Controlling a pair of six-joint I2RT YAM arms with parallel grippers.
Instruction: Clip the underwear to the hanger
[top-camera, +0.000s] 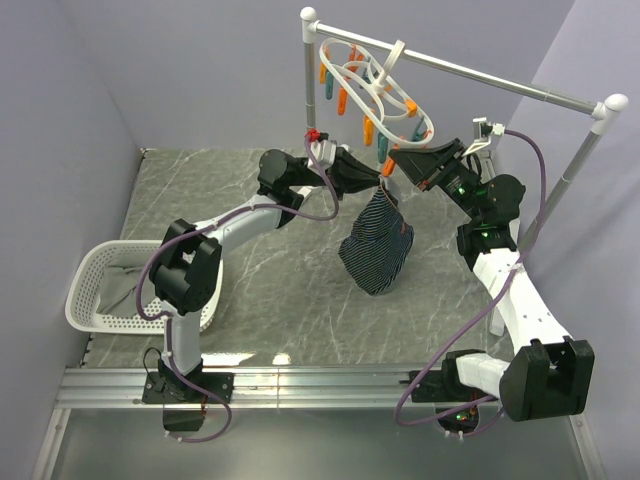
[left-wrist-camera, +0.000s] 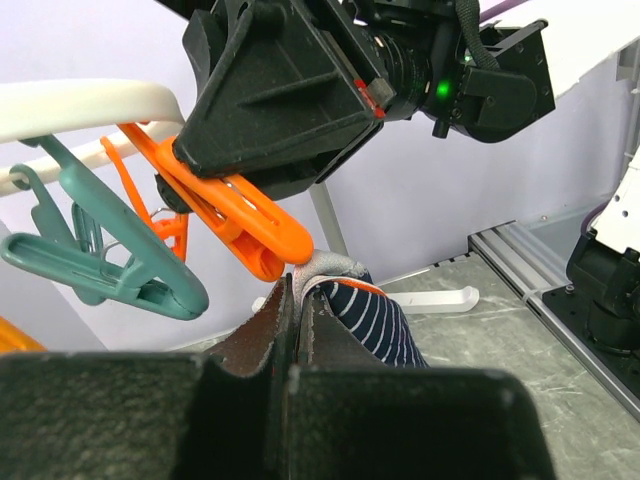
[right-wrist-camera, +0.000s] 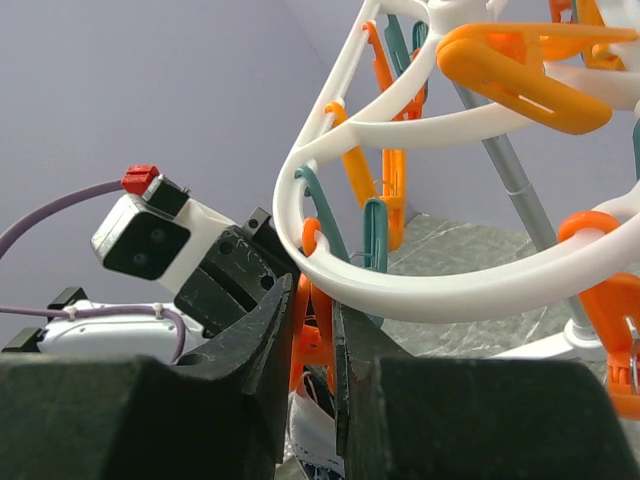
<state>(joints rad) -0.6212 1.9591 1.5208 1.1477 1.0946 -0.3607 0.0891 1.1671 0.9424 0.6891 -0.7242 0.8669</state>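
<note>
Lilac walls close in a grey marbled surface (top-camera: 260, 310). At its left edge, a white plastic lattice basket (top-camera: 80, 305) holds a plain grey-green cloth (top-camera: 125, 285). Toward the middle, the left gripper (left-wrist-camera: 296, 300) has its jaws pressed together on the waistband of the underwear (top-camera: 378, 245), dark navy soft boxer briefs with thin light stripes. The briefs hang from that grip above the surface, just under the hanger. Just to the right, the right gripper (right-wrist-camera: 312, 305) pinches the handle end of an orange plastic peg (left-wrist-camera: 240, 220). The peg's mouth sits just above the raised waistband. It dangles from the white plastic oval double-ring hanger (top-camera: 372, 82), which is hooked on a grey metal rail stand (top-camera: 480, 78). The step in hand appears to be feeding fabric into the peg. Next, the waistband must rise between the peg's tips, and then the right jaws must ease off so it bites.
</note>
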